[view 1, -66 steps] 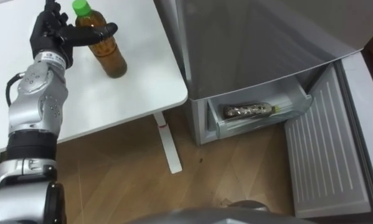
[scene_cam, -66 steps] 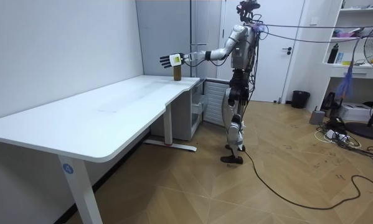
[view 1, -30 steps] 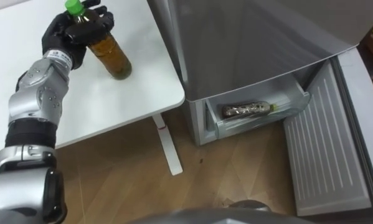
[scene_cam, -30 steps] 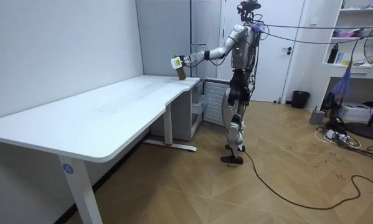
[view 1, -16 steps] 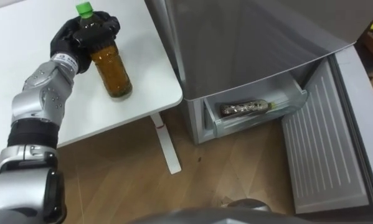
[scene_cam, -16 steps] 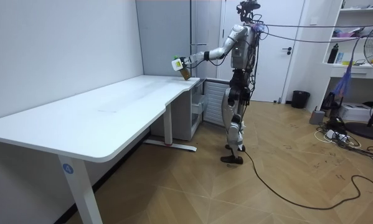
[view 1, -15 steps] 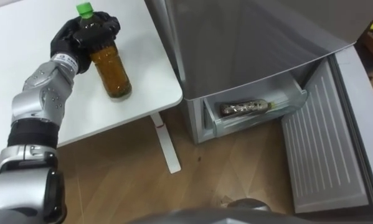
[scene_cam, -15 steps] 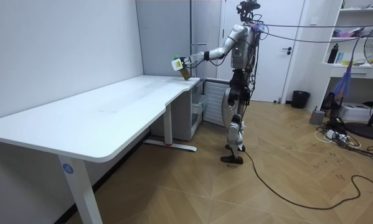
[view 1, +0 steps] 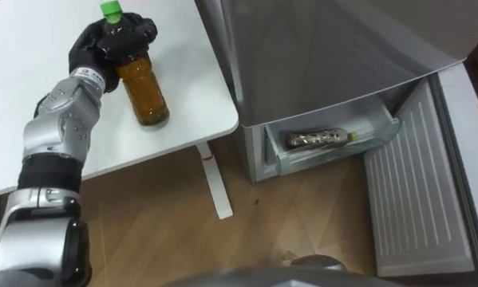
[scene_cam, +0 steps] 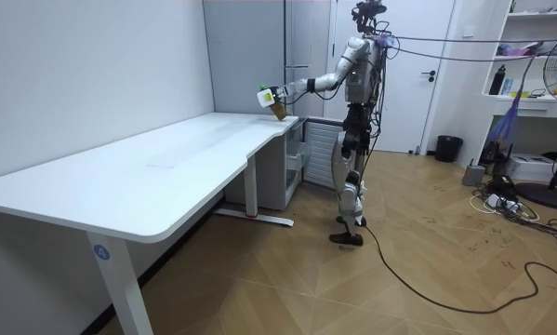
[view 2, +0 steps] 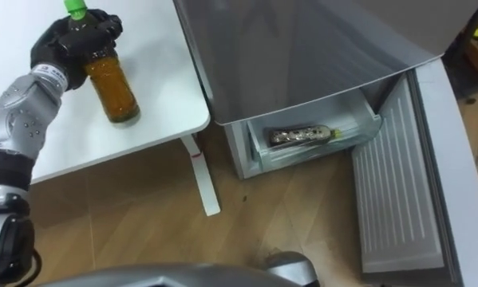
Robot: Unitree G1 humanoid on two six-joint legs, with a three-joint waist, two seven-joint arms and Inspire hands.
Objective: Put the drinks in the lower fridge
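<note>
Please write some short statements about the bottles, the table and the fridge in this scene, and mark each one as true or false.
1. The left robot hand grips the brown bottle near its top. True.
2. This bottle's cap is red. False: it is green.
3. The fridge's lower drawer is closed. False: it is pulled open.
4. Another bottle lies in that drawer. True.
5. The table is white. True.

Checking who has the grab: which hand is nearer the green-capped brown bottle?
Left. The left hand is curled round the bottle's shoulder. The right hand is away from the table, too small to place in the room view.
</note>
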